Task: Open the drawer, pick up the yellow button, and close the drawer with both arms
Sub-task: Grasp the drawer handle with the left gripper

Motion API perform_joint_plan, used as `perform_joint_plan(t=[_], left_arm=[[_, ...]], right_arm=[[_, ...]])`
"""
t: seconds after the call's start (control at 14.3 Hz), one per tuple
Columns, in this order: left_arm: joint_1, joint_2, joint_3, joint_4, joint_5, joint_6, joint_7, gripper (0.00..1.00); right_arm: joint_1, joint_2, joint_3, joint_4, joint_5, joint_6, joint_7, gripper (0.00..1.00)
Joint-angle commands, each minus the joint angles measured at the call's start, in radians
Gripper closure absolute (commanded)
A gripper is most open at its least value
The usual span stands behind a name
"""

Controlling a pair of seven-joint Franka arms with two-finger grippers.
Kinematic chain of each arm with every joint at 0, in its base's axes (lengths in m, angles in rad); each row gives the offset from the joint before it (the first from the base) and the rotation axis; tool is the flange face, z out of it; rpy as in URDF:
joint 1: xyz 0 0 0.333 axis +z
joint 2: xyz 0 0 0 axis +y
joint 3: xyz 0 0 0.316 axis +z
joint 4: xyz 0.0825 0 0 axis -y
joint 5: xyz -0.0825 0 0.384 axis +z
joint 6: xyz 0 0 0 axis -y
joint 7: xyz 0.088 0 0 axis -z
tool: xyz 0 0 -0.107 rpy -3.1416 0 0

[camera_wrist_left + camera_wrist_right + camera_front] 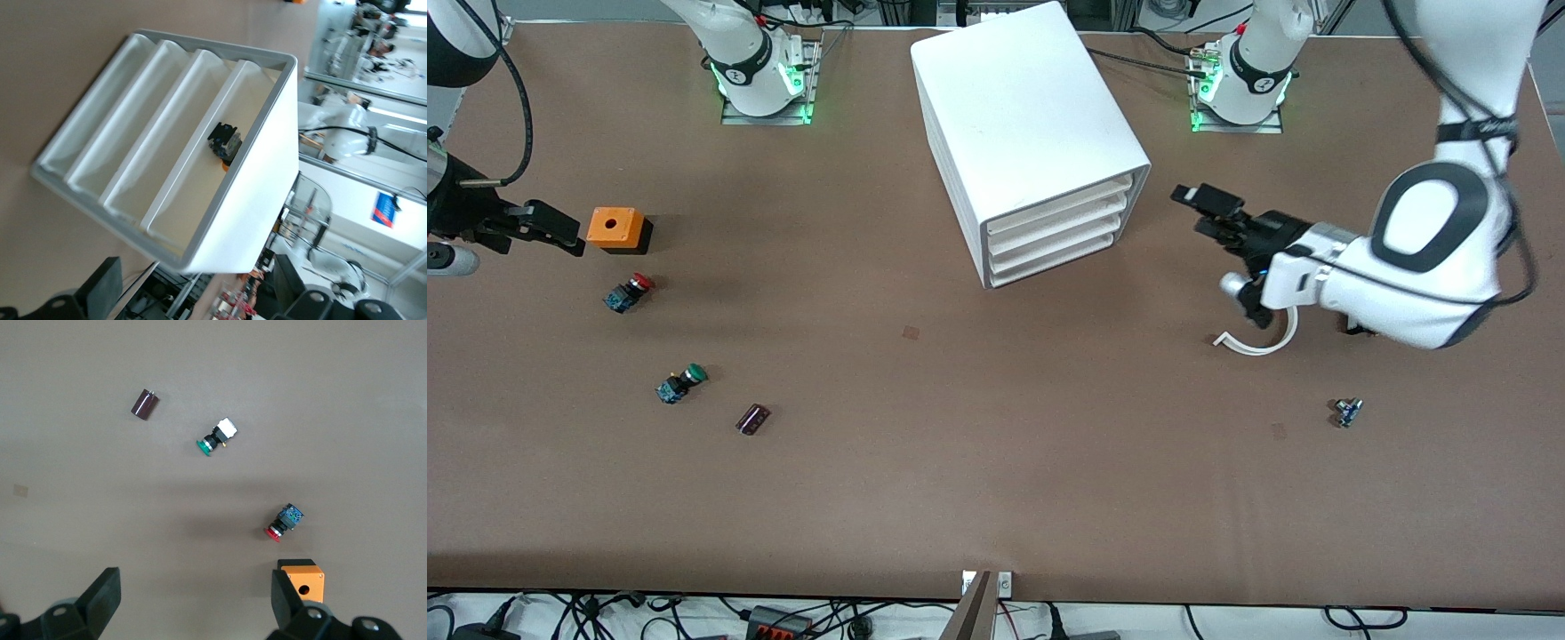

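The white cabinet (1023, 116) stands at the table's middle, between the arms' bases. Its four drawer fronts are shut. The topmost drawer (1060, 206) also shows in the left wrist view (220, 153). Through its translucent front I see the button (225, 143), with a dark body and a bit of orange cap. My left gripper (1199, 212) is open and empty, in front of the drawer fronts and apart from them; it also shows in the left wrist view (197, 293). My right gripper (551, 228) is open and empty beside an orange box (615, 228); it also shows in the right wrist view (195, 597).
A red-capped button (629, 292), a green-capped button (681, 383) and a dark cylinder (752, 419) lie toward the right arm's end. A small dark part (1348, 412) lies toward the left arm's end. A white curved strip (1258, 342) lies under the left wrist.
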Motion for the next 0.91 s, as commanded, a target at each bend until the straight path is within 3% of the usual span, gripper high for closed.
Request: perform_joint_plan(t=[0.0, 0.21, 0.42, 0.84], left_arm=[[0.004, 0.047, -0.05, -0.064, -0.096, 0.066, 0.115, 0.0], [-0.008, 0.047, -0.056, -0.201, -0.2, 0.152, 0.28, 0.03], [-0.029, 0.036, -0.056, -0.297, -0.233, 0.201, 0.428, 0.31], [-0.033, 0.019, -0.14, -0.42, -0.281, 0.305, 0.468, 0.41]], right_arm=[[0.001, 0.004, 0.0, 0.013, 0.012, -0.001, 0.001, 0.0], [0.002, 0.017, 0.0, 0.011, 0.036, -0.004, -0.01, 0.0], [0.019, 0.036, 0.001, 0.013, 0.096, -0.001, -0.01, 0.0], [0.117, 0.076, 0.001, 0.016, 0.112, 0.082, 0.008, 0.0]])
